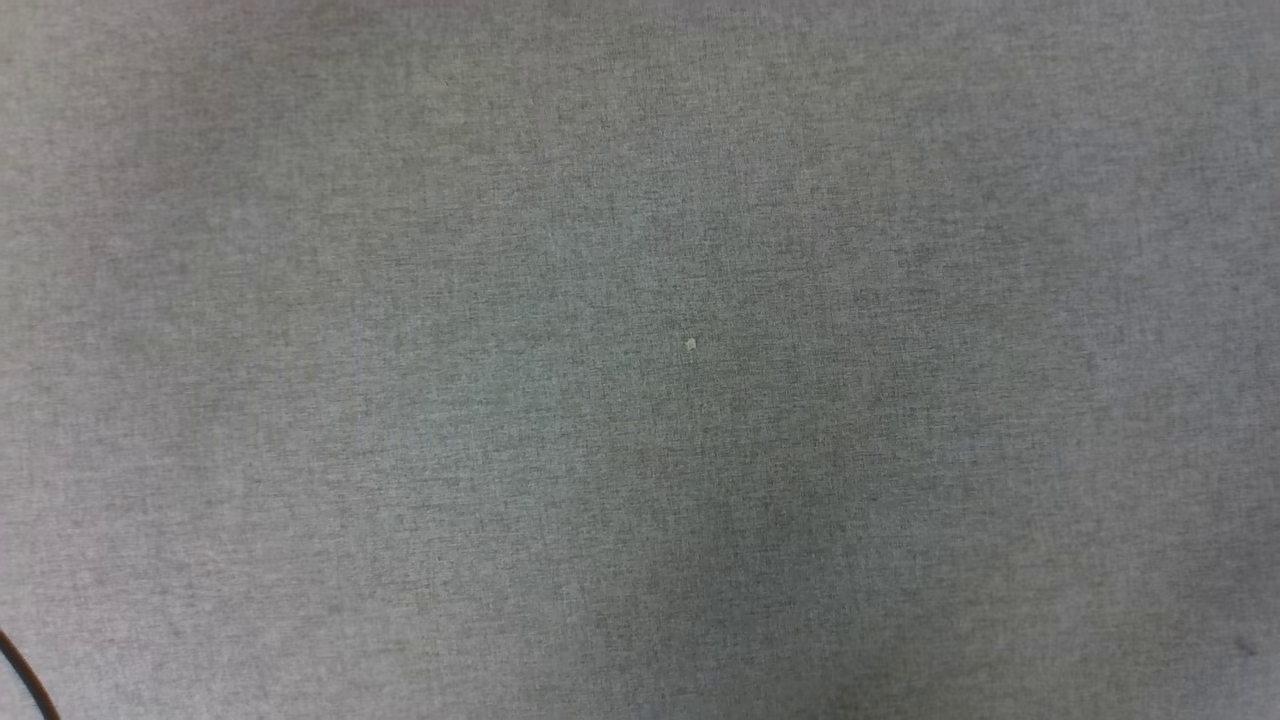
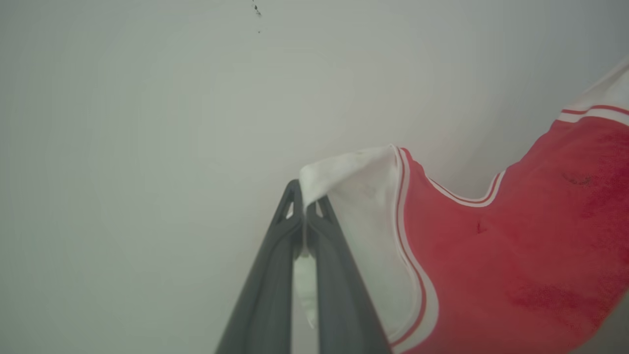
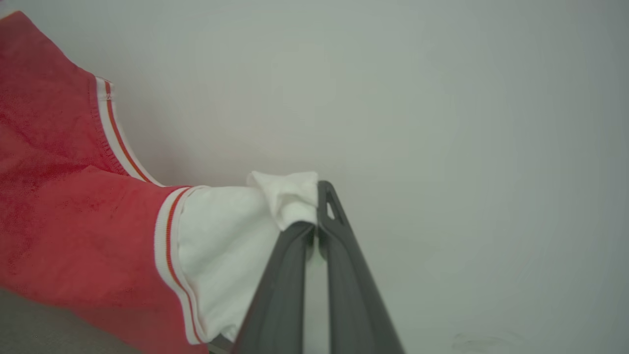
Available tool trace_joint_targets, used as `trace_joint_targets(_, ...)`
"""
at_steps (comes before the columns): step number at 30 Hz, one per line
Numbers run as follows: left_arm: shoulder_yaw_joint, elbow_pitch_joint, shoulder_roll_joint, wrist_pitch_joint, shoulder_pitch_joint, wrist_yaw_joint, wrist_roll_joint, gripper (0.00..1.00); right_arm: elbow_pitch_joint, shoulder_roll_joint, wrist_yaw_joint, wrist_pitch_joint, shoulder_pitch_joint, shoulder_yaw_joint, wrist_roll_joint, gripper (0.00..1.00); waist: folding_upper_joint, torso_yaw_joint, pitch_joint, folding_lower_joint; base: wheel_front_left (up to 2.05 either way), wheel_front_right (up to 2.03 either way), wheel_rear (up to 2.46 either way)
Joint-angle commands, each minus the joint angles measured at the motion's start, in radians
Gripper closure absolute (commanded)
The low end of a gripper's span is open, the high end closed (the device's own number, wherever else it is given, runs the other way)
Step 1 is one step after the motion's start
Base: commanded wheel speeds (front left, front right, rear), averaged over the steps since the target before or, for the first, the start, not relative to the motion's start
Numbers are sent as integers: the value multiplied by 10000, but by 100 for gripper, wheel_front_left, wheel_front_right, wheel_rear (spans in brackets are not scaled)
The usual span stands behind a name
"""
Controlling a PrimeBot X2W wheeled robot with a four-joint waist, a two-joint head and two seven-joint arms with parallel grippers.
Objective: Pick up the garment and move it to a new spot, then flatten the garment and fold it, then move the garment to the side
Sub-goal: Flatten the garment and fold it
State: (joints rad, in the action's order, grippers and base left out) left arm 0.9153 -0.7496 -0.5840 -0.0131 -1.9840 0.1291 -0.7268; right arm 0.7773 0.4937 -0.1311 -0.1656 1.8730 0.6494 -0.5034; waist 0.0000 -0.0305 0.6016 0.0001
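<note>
Left wrist view: I am holding the jersey T-shirt (image 2: 491, 255) up by its sleeves.
My left gripper (image 2: 305, 196) and right gripper (image 3: 314, 216) are each pinching a white sleeve end (image 2: 344, 177), jaws clamped on cloth, so the red body is hanging spread between them in the air, probably for laying flat on the grey surface (image 1: 640, 360).

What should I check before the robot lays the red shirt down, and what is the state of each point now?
1. Left gripper shut on one white sleeve: ok.
2. Right gripper shut on the other sleeve: ok.
3. Garment hem hanging free: cannot tell.
4. Grey surface flat where the head view looks: ok.
5. Dark cable at the corner, away from the middle: ok.
</note>
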Motion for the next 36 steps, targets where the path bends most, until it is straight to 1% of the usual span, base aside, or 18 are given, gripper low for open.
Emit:
trace_joint_targets(1,300,-103,49,-252,413,0,-210,100,236,-138,7,261,-451,156,-231,100,0,-10,68,-1,0,0,0)
trace_joint_targets(6,829,-312,-9,-886,1427,0,-820,100,649,-417,7,951,-1588,578,-772,100,0,-45,-10,-1,0,0,0)
trace_joint_targets(7,829,-312,-9,-886,1427,0,-820,100,649,-417,7,951,-1588,578,-772,100,0,-45,-10,-1,0,0,0)
trace_joint_targets(10,1087,-352,-24,-1321,2369,1,-1223,100,742,-522,7,1473,-2437,818,-1218,100,0,-49,-226,-1,0,0,0)
trace_joint_targets(15,1143,-248,-76,-2108,4402,-1,-1860,100,442,-337,7,2145,-4144,1436,-2001,100,0,-29,-710,-1,0,0,0)
trace_joint_targets(18,1027,34,-191,-2349,5685,-151,-2190,100,82,-172,7,2494,-5124,1830,-2434,100,0,-78,-1029,-1,0,0,0)
trace_joint_targets(21,942,578,-294,-2471,7065,-473,-2365,100,-429,99,7,2813,-6177,2210,-2819,100,0,-77,-1425,-1,0,0,0)
trace_joint_targets(26,449,1893,-819,-2533,9475,-1148,-2612,100,-1340,798,7,3064,-7917,2891,-3274,100,0,-112,-2153,-1,0,0,0)
trace_joint_targets(31,63,3250,-1453,-2530,12026,-1742,-2676,100,-1877,1478,7,3191,-9556,3163,-3651,100,0,-134,-2985,-1,0,0,0)
trace_joint_targets(33,-138,3643,-1616,-2531,12890,-2012,-2778,100,-1997,1767,7,3327,-10153,3220,-3570,100,0,-109,-3339,-1,0,0,0)
trace_joint_targets(36,-194,4100,-1959,-2529,14189,-2348,-2878,100,-2199,2085,7,3420,-11170,3118,-3768,100,0,-90,-3791,-1,0,0,0)
